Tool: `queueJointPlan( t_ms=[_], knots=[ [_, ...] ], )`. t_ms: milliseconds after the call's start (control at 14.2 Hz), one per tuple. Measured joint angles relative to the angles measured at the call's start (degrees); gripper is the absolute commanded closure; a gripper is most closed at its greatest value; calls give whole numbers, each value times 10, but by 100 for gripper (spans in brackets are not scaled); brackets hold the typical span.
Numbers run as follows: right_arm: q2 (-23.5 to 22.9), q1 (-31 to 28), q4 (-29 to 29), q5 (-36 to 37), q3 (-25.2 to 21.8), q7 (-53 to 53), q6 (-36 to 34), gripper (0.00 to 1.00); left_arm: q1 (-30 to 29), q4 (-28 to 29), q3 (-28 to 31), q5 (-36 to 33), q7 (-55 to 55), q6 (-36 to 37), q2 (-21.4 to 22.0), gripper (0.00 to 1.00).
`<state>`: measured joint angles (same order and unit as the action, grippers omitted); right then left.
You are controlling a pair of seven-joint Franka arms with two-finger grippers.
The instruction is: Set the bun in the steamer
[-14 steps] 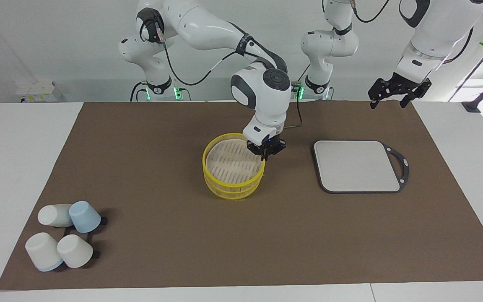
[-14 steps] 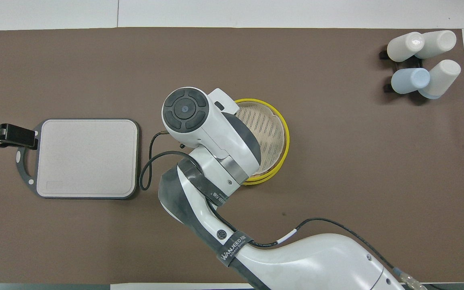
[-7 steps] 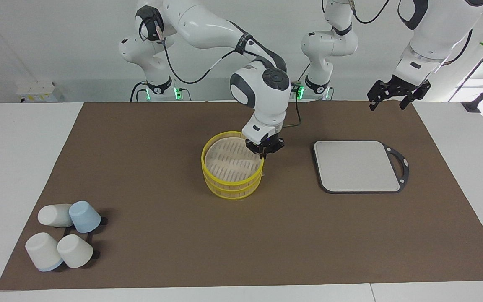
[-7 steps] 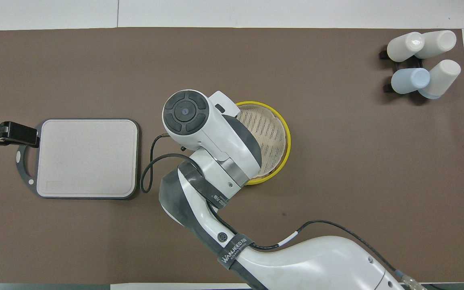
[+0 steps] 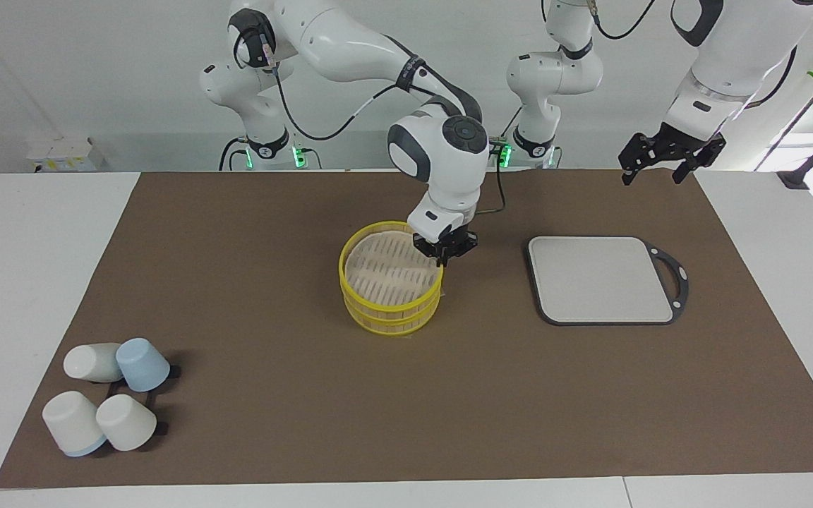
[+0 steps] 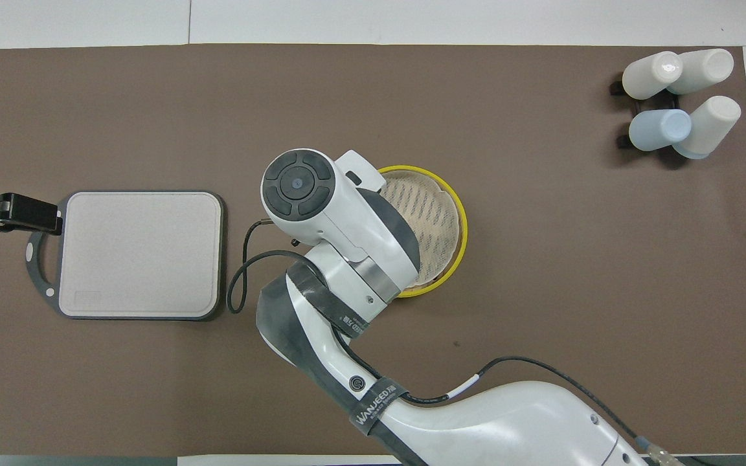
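The steamer (image 5: 391, 282) stands mid-table, a round yellow-rimmed basket with a pale slatted surface on top; it also shows in the overhead view (image 6: 441, 220). My right gripper (image 5: 440, 259) is at the steamer's rim on the side toward the left arm's end, shut on the top yellow rim, which looks like the lid's. That top ring sits slightly raised and tilted on the stack. In the overhead view the right wrist hides the gripper. My left gripper (image 5: 660, 164) waits open and empty in the air over the board's end of the mat. No bun is in view.
A grey rectangular board (image 5: 600, 279) with a dark handle lies toward the left arm's end. Several white and blue cups (image 5: 106, 395) lie at the mat's corner toward the right arm's end, farthest from the robots. A black cable hangs beside the right wrist.
My right gripper has drawn the top yellow ring a little toward the robots, more in line with the rings below. The left arm has barely moved.
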<state>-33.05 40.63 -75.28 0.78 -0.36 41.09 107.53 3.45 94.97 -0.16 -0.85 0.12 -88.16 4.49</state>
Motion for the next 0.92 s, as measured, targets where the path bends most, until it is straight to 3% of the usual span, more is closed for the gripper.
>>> queueJointPlan(
  t_ms=[71,141,565,918],
  knots=[
    [0,0,-1,0,0,0,1,39,0,0,0,1,0,0,0,0],
    [1,0,-1,0,0,0,1,0,0,0,0,6,0,0,0,0],
    [26,-11,-3,5,-5,-4,0,0,24,0,34,27,-2,0,-2,0],
    [97,-108,-3,6,-8,-145,-42,0,34,-1,42,28,-3,1,-3,0]
  ],
)
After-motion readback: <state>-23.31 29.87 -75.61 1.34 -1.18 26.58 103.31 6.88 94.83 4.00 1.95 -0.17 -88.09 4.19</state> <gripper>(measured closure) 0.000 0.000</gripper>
